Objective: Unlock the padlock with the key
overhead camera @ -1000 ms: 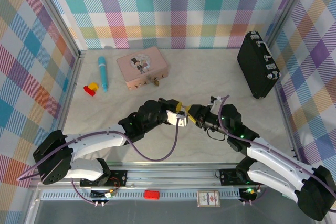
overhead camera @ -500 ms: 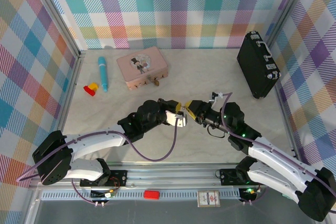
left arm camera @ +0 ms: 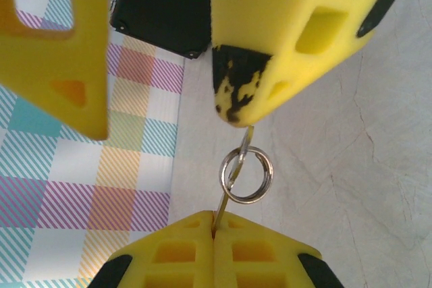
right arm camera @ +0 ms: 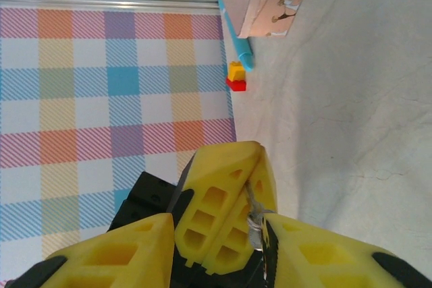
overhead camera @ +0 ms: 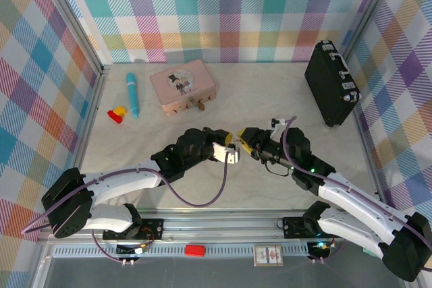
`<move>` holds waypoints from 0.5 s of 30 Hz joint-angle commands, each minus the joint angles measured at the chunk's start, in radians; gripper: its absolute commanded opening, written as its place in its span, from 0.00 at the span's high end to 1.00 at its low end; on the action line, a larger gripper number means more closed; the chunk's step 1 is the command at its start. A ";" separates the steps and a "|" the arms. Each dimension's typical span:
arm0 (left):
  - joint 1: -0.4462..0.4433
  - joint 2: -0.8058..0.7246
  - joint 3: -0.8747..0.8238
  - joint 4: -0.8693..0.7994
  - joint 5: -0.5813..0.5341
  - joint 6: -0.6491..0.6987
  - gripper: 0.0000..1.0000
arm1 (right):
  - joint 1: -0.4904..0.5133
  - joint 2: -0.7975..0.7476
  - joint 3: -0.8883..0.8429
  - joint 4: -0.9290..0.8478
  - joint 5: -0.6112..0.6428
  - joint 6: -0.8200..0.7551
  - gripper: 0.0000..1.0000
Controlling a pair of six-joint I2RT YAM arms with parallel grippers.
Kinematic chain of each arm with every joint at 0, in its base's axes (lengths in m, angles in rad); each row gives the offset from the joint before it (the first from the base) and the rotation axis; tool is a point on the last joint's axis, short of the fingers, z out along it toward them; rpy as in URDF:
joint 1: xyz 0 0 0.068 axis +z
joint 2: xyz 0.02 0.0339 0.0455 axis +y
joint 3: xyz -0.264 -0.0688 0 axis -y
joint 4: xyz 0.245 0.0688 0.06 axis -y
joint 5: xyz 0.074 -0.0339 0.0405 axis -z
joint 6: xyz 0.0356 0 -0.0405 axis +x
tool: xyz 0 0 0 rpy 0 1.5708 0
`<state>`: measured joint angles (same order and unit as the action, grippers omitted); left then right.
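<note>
Setup was a pale marbled tabletop (overhead camera: 121,146) with checked walls around it. A black hard case (overhead camera: 329,84) stood on edge at the far right. A pink rectangular tin box (overhead camera: 181,84) lay toward the back left.

Both arms met mid-table, tip to tip. The right gripper (right arm camera: 219,224) had its yellow fingers apart, straddling the other arm's tips without holding anything. The left gripper (left arm camera: 214,233) had its fingers pressed together.

A teal plastic pen (overhead camera: 131,94) lay just left of the tin. A small red-and-yellow toy block (overhead camera: 118,114) sat beside that.

The tiny brass-bodied padlock (overhead camera: 198,106) hung at the tin's front edge, well apart from both grippers. It was too small to see much else.

The tiny thin grey metal key (left arm camera: 221,210) was pinched between the left fingers. Its silver split ring (left arm camera: 268,166) hung free above them, and one right fingertip sat at the ring's top.
</note>
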<state>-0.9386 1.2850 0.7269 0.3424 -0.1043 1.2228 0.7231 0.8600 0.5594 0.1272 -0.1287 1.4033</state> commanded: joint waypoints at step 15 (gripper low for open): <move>0.004 -0.027 0.001 0.003 0.034 -0.008 1.00 | 0.017 0.059 0.021 0.050 -0.008 0.012 0.68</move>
<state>-0.9386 1.2758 0.7269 0.3424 -0.0959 1.2228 0.7338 0.9157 0.5602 0.1303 -0.1307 1.4067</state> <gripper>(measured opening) 0.048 0.334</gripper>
